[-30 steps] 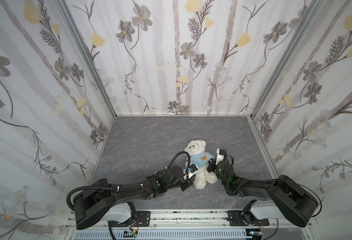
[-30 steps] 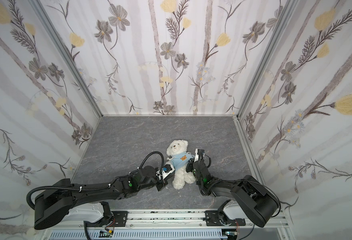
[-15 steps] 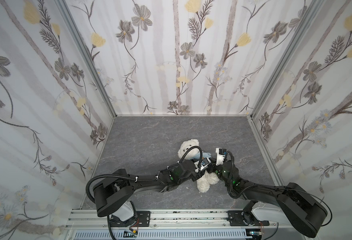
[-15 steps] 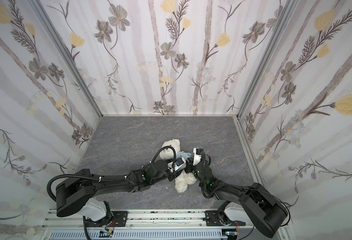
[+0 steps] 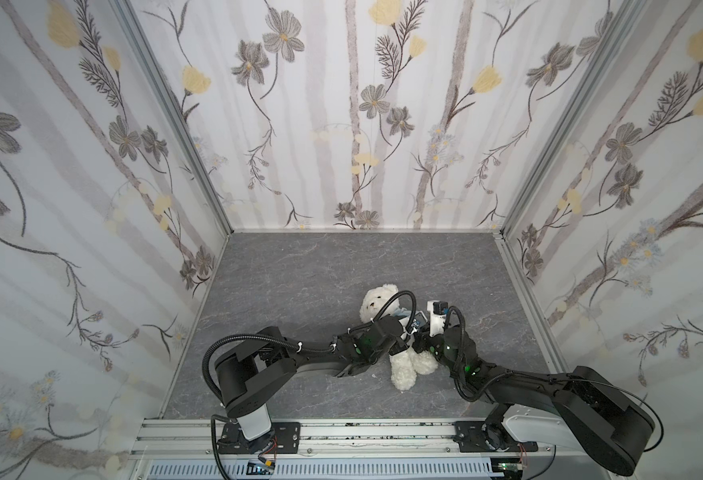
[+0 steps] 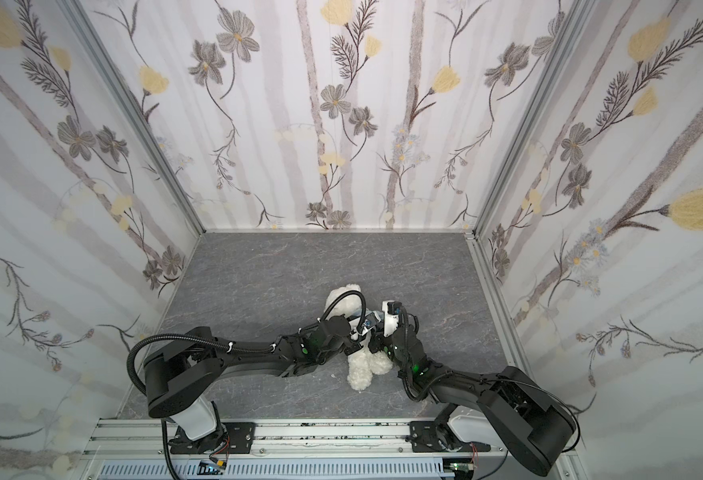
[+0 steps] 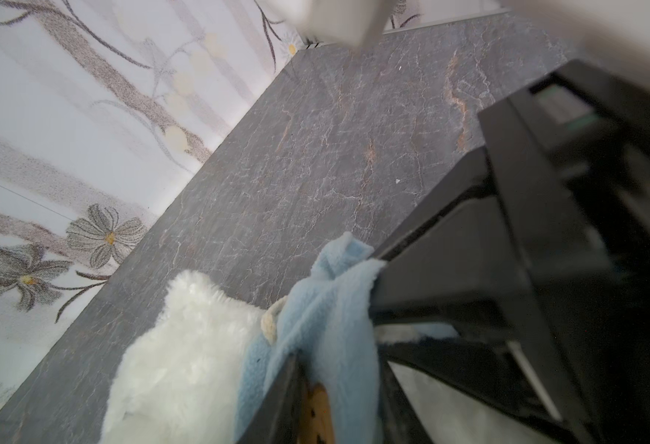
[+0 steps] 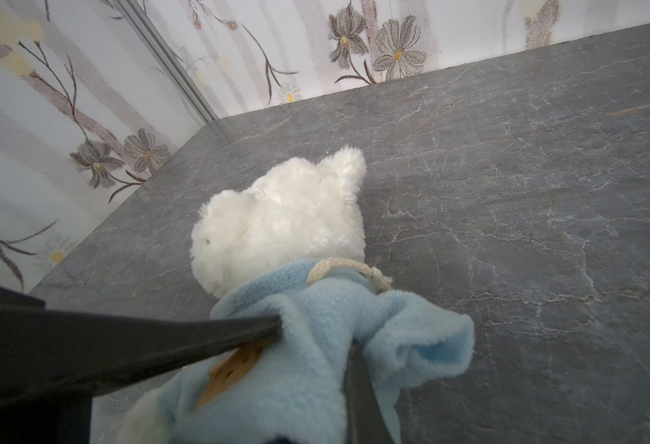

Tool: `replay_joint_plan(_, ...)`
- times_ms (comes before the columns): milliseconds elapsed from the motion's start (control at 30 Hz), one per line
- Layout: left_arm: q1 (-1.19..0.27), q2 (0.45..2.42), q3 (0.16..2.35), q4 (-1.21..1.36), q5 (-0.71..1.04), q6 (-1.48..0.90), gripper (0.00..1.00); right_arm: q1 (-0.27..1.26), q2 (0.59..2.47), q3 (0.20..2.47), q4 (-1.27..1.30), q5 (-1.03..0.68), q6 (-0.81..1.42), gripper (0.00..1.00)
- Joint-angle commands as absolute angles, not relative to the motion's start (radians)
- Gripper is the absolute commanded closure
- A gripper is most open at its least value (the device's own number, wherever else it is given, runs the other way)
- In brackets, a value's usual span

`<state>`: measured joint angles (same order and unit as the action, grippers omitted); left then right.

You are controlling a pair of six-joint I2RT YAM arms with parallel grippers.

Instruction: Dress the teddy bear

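The white teddy bear (image 5: 376,301) (image 6: 341,300) lies on its back mid-floor, head toward the back wall, legs (image 5: 408,370) toward the front. It wears a light-blue hoodie (image 7: 331,326) (image 8: 315,369) with an orange patch on the chest. My left gripper (image 5: 408,329) (image 6: 360,330) (image 7: 336,388) reaches in from the left and is closing on a fold of the hoodie's front. My right gripper (image 5: 420,331) (image 6: 372,332) (image 8: 358,384) comes from the right and is shut on hoodie fabric by the loose sleeve (image 8: 431,342). Both wrists hide the bear's torso in both top views.
The grey stone-patterned floor (image 5: 341,266) is closed in by flowered walls (image 5: 362,124) at the back and both sides. An aluminium rail (image 5: 341,436) with both arm bases runs along the front edge. The two grippers sit almost touching over the bear.
My left gripper opened, moved from the bear's side onto its chest and is now closing on the hoodie. The bear's head swung left. The right gripper kept its grip.
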<state>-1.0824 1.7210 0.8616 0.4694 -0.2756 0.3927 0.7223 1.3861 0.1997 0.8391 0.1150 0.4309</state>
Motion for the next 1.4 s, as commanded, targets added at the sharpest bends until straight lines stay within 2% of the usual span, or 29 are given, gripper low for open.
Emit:
replay_joint_plan(0,-1.056,1.734,0.872,0.520,-0.263,0.372,1.00,0.727,1.372,0.183,0.928,0.021,0.363,0.91)
replay_joint_plan(67,-1.038,1.711,0.843,0.520,-0.215,0.345,1.00,0.727,1.348,0.166,0.900,0.067,0.345,0.86)
replay_joint_plan(133,-1.022,1.669,0.804,0.525,-0.163,0.304,1.00,0.727,1.328,0.163,0.829,0.142,0.353,0.76)
replay_joint_plan(300,-1.021,1.621,0.756,0.546,-0.075,0.255,1.00,0.744,1.360,0.181,0.760,0.241,0.391,0.57)
replay_joint_plan(767,-1.044,1.595,0.751,0.563,0.033,0.232,1.00,0.789,1.450,0.245,0.913,0.296,0.336,0.47)
replay_joint_plan(867,-1.055,1.587,0.732,0.564,0.062,0.219,1.00,0.783,1.500,0.276,0.880,0.409,0.437,0.48)
replay_joint_plan(933,-1.065,1.576,0.709,0.563,0.063,0.210,1.00,0.781,1.532,0.301,0.800,0.497,0.539,0.54)
replay_joint_plan(1067,-1.079,1.536,0.619,0.564,-0.035,0.231,1.00,0.777,1.552,0.293,0.709,0.582,0.715,0.61)
replay_joint_plan(1200,-1.077,1.527,0.536,0.567,-0.127,0.256,1.00,0.744,1.552,0.283,0.708,0.530,0.772,0.68)
replay_joint_plan(1367,-1.055,1.500,0.483,0.601,-0.149,0.250,1.00,0.730,1.547,0.281,0.722,0.444,0.786,0.75)
